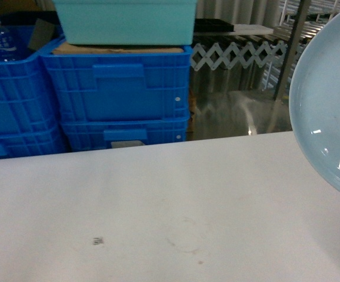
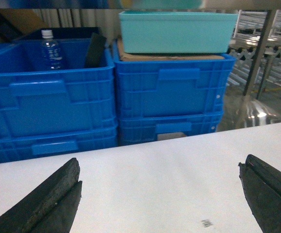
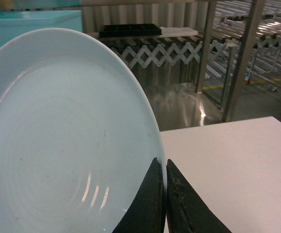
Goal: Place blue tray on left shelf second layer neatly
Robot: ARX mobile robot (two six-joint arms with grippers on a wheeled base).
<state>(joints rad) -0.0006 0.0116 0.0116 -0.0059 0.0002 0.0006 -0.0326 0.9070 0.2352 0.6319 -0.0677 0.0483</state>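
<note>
Right wrist view shows you the pale sky-blue glossy oval tray [image 3: 62, 141] pinched by its rim between the black fingers of the right gripper [image 3: 165, 204], jaws closed tight on the edge. Your tray stands nearly on edge above the white tabletop [image 3: 237, 165], its concave face toward the wrist camera and its long axis running roughly vertical. Head view puts the tray [image 1: 329, 106] at the far right, raised off the table. Your left gripper [image 2: 160, 204] hangs low over the tabletop with both fingers spread wide and empty, facing the stacked dark-blue ribbed plastic crates [image 2: 169, 97].
</note>
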